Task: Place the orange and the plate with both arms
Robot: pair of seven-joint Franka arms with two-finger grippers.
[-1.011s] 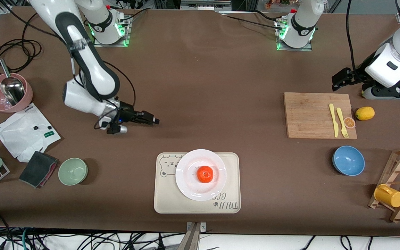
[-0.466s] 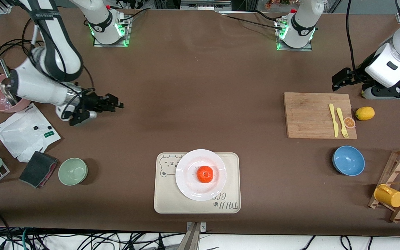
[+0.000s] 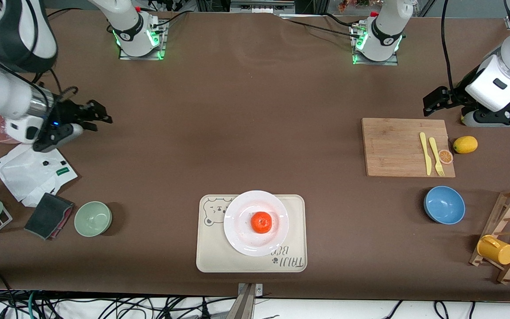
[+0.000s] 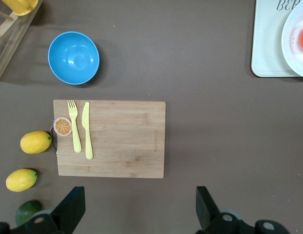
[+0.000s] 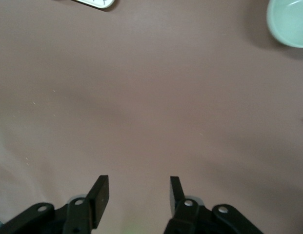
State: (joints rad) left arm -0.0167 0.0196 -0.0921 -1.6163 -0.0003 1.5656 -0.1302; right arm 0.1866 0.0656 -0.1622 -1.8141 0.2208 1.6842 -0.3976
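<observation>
Right arm: rises from its base at the top of the front view and sweeps out toward its own end of the desk. Right gripper (image 3: 100,116) hangs in the air over bare desk, well apart from the plate (image 3: 256,223), wrist pointing steeply down, jaws parted and empty.

Left arm: waits at its own end of the desk. Left gripper (image 3: 430,104) is up over bare desk, also well apart from the plate, jaws spread wide, nothing between them.

Bright orange-red orange (image 3: 261,222) on a glossy white plate (image 3: 241,235), over a cream bear-print tray (image 3: 213,252).
</observation>
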